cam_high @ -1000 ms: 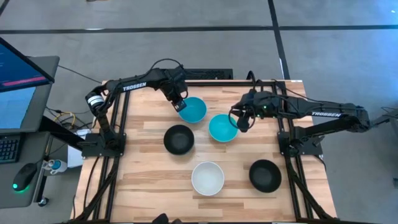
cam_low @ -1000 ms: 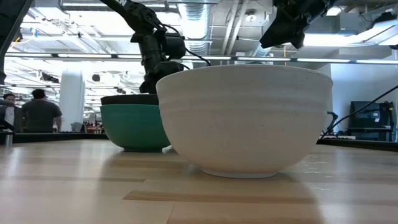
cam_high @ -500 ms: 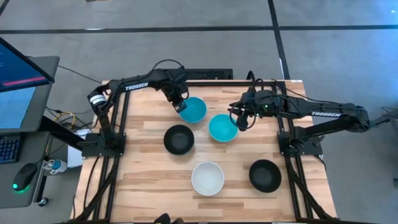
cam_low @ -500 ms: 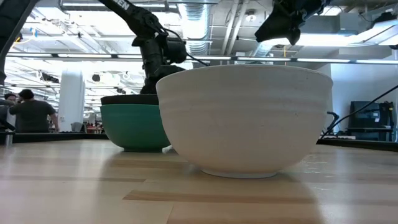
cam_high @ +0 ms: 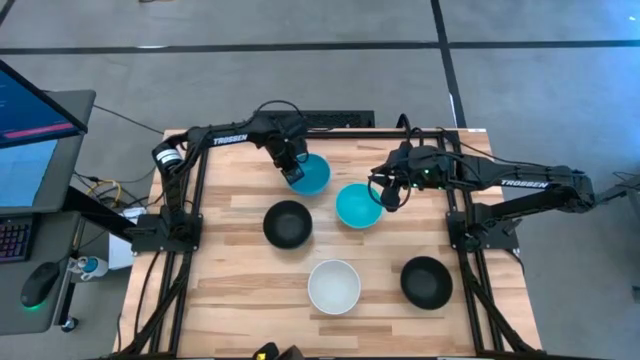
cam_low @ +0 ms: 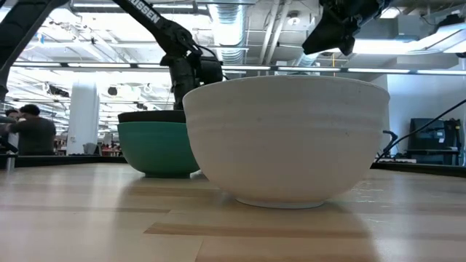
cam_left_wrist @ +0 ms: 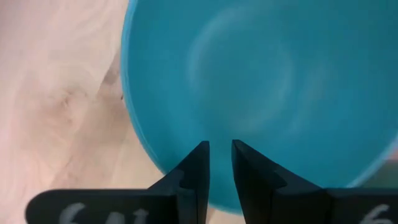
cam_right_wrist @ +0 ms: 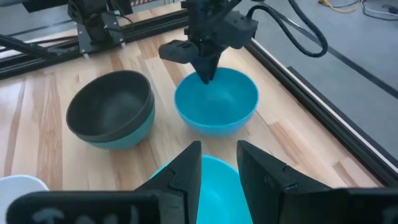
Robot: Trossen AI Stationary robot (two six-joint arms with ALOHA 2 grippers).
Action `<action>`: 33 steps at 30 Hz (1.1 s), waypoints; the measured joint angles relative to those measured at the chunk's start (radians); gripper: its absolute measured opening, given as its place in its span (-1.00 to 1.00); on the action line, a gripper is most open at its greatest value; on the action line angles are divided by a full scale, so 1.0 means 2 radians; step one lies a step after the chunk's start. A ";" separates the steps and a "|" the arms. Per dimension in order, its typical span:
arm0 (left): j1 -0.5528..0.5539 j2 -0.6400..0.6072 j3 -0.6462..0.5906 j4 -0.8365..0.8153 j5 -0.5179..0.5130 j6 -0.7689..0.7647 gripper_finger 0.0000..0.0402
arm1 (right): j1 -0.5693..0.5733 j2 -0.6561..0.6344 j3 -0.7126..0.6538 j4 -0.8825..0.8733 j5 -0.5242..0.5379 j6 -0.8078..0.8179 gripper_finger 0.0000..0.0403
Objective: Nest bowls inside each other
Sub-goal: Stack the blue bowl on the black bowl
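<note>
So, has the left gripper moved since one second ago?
Yes. In the low view the left gripper has come down slightly at the blue bowl, judged against the black bowl, which stayed in place.

Over the last 1 s the left arm lowers the left gripper point(cam_high: 293, 172) slightly at the blue bowl's rim, while the bowl stays in place. The right gripper point(cam_high: 387, 194) stays where it was 1 s ago, well above the cyan bowl point(cam_high: 357, 206). Beyond the table, a person point(cam_low: 28, 129) shifts position.
</note>
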 joint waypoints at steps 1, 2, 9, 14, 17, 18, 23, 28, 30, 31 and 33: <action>0.000 -0.001 0.003 0.000 0.000 0.000 -0.71 | 0.000 0.000 0.000 0.001 0.000 0.000 -0.38; 0.000 -0.001 0.007 -0.001 0.002 0.000 -0.71 | -0.001 0.000 0.000 0.000 0.000 0.000 -0.38; -0.002 -0.001 0.048 -0.012 -0.003 0.003 -0.71 | -0.011 0.000 0.000 0.000 0.000 0.000 -0.38; 0.000 -0.002 0.070 -0.064 -0.051 0.027 -0.71 | -0.016 0.000 0.000 0.000 -0.001 0.000 -0.38; 0.007 -0.002 0.067 -0.085 -0.066 0.035 -0.71 | -0.016 0.000 0.000 0.000 -0.002 0.000 -0.38; 0.009 -0.002 0.063 -0.083 -0.070 0.035 -0.71 | -0.016 0.000 0.000 0.000 -0.002 0.000 -0.38; 0.016 -0.002 0.059 -0.076 -0.056 0.031 -0.71 | -0.016 0.000 0.000 0.000 -0.002 0.000 -0.38; 0.014 -0.001 0.059 -0.068 -0.048 0.026 -0.71 | -0.016 0.000 0.000 0.000 -0.002 0.000 -0.38; 0.015 0.000 0.059 -0.068 -0.048 0.027 -0.71 | -0.016 0.000 0.000 0.000 -0.002 0.000 -0.38; 0.016 0.001 0.059 -0.068 -0.049 0.028 -0.71 | -0.016 0.000 0.000 0.000 -0.002 0.000 -0.38; 0.017 0.001 0.059 -0.059 -0.047 0.027 -0.71 | -0.016 0.000 0.000 0.000 -0.002 0.000 -0.38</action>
